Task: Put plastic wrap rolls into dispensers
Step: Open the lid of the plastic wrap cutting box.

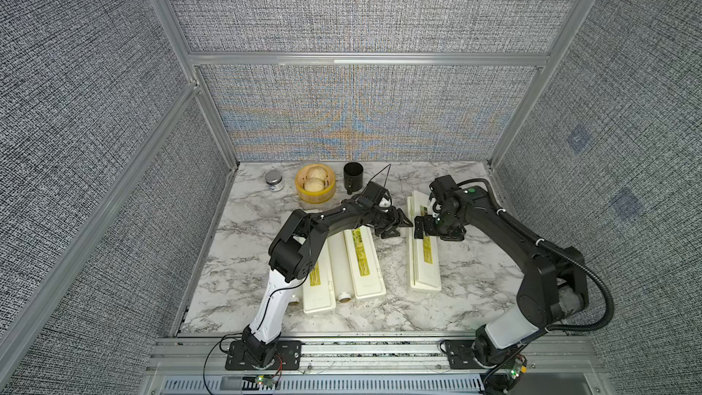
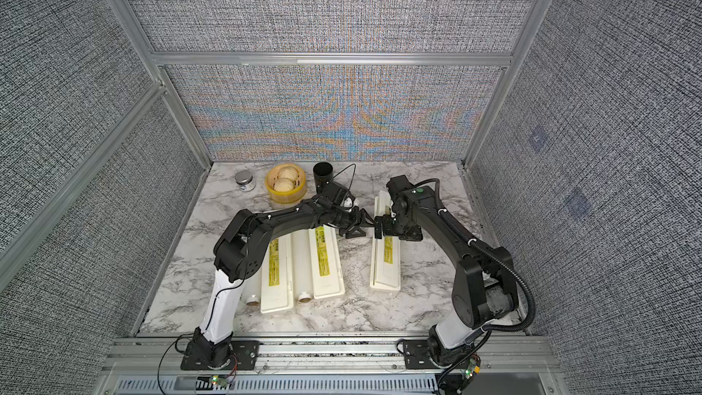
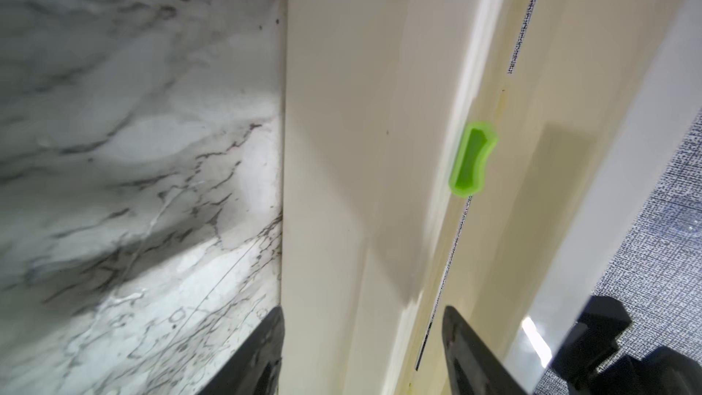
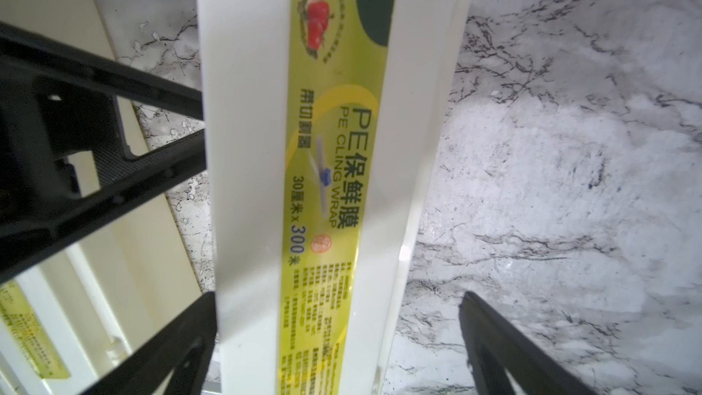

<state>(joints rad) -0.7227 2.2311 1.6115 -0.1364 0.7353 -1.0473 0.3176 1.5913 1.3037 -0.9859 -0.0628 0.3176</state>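
Nearest the lens runs the aluminium rail (image 1: 380, 351) carrying both arm bases; past it lies the marble table (image 1: 475, 279).

Task status, as I judge it: incomplete. Two plastic wrap rolls are out on the table. One roll (image 1: 337, 267) lies between the middle dispenser (image 1: 366, 279) and the outer dispenser (image 1: 321, 298), just beside both. The second roll (image 2: 251, 292) lies on the outer dispenser's left, partly under the left arm. Both lids are down. I see no further roll; it may sit inside the third dispenser (image 1: 423, 260), whose lid shows a thin gap beside the green slider (image 3: 473, 159).

State of the right gripper (image 4: 339, 294): released, jaws spread wide astride that dispenser's label strip (image 4: 334, 169). State of the left gripper (image 3: 364, 307): jaws part-spread about the same dispenser's long edge; I cannot tell whether they pinch it.

Obstructions: both grippers stand close together, and the left arm crosses the other dispensers' far ends. Behind stand a steamer basket (image 1: 315, 184), black cup (image 1: 353, 176) and jar (image 1: 273, 180).
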